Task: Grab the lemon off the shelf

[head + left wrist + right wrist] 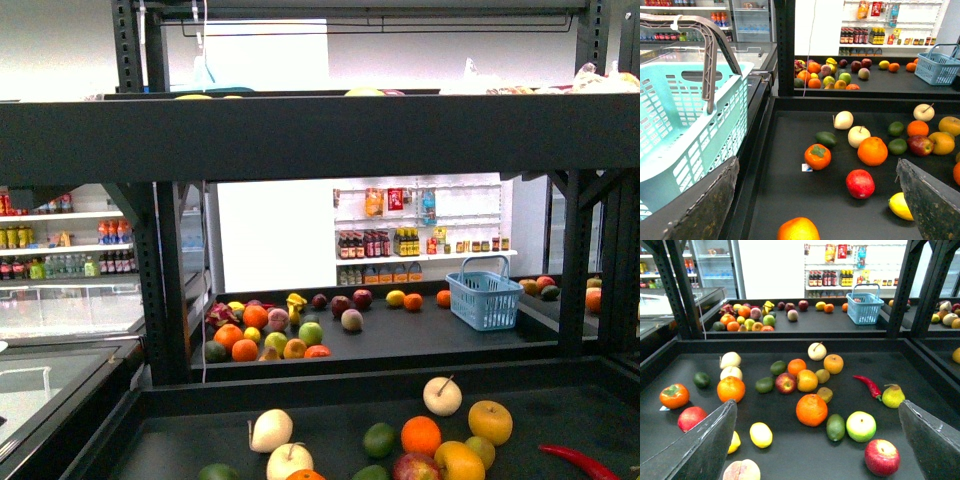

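A bright yellow oval lemon [761, 434] lies on the black deck of the shelf [790, 346], close to the left finger of my open right gripper [817, 402]. A second yellow fruit [733, 442] is half hidden behind that finger. In the left wrist view a lemon [901, 206] lies on the shelf deck [785, 150], partly covered by one finger of my open left gripper [816, 165], beside a red apple [860, 183]. Both grippers hover over the deck with nothing between their fingers. Neither gripper nor any lemon shows in the front view.
A turquoise basket [690, 115] hangs beside the left gripper. Oranges [811, 409], a persimmon [674, 395], a lime [835, 427], apples [882, 457] and a red chili [867, 385] crowd the deck. Black posts [682, 290] frame it. A farther shelf holds a blue basket [485, 293].
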Robot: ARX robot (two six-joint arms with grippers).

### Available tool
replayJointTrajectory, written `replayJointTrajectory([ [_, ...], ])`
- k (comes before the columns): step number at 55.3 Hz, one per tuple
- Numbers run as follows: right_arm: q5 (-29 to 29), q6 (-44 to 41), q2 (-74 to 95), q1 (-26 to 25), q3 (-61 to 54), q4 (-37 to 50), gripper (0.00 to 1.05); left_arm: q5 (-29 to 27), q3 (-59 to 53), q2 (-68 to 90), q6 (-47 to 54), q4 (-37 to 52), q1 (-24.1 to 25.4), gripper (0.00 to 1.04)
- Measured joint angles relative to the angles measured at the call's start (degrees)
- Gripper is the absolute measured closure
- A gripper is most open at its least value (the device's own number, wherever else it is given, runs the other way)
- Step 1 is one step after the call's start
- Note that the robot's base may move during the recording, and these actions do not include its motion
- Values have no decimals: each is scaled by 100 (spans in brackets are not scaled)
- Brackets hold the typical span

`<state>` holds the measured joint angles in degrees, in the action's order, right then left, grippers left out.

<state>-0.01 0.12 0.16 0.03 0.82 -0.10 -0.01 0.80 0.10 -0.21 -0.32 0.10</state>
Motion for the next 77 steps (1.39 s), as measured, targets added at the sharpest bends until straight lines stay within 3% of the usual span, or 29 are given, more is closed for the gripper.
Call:
replayJointTrajectory([
  [19,0,0,0,0,0,0,7,0,0,0,0,0,0,8],
  [27,0,2,0,0,0,0,7,525,52,492,-1064,-280,61,8],
  [38,2,0,0,0,0,0,7,2162,706,1941,-2881,470,1239,8],
  [41,0,2,0,0,0,0,7,2675,1119,2618,-3379,914,1751,8],
  [49,0,0,0,0,0,0,7,3274,2057,4172,-4299,1639,2710,8],
  [59,2,0,0,0,0,0,7,3314,3139,6280,-5434,2149,3456,8],
  [77,0,0,0,0,0,0,7,2892,4872,8408,-6131,2389,3445,8],
])
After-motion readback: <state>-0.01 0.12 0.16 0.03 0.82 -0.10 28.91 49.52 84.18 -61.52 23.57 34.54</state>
